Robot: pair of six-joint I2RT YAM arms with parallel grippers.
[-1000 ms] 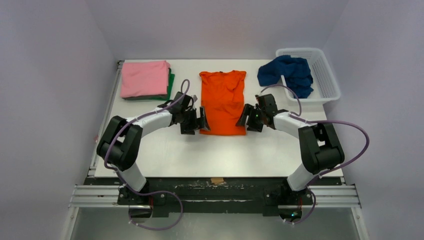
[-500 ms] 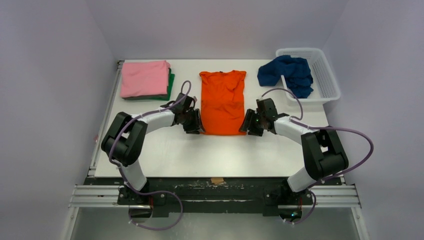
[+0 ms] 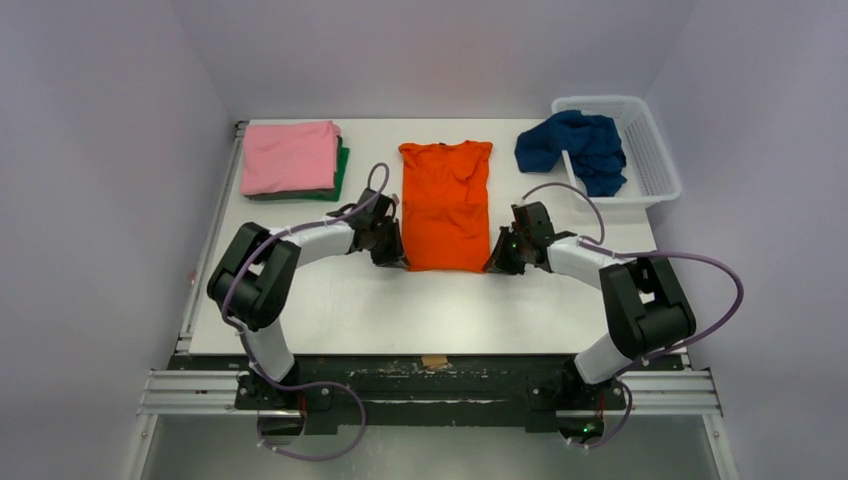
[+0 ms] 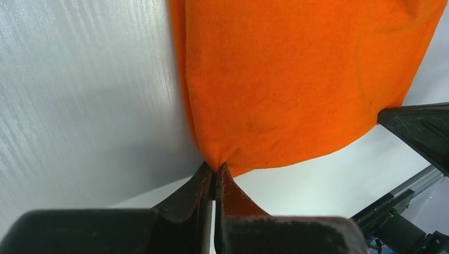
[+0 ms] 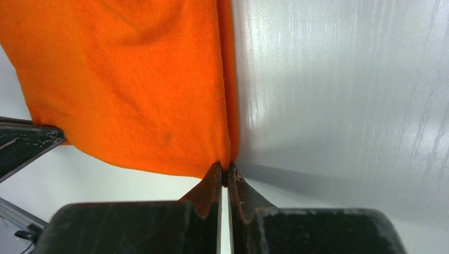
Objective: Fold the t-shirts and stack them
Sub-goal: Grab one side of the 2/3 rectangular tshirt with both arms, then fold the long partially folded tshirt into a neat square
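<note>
Orange t-shirt [image 3: 445, 200] gripped at both near hem corners
left gripper [image 4: 214, 173], right gripper [image 5: 226, 170] pinched on cloth; next likely pull together along the table toward the front edge

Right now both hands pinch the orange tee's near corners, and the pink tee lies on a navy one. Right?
No. In the top view the pink tee lies on a dark green tee, not navy. The left hand and right hand do pinch the orange tee by its near corners.
</note>
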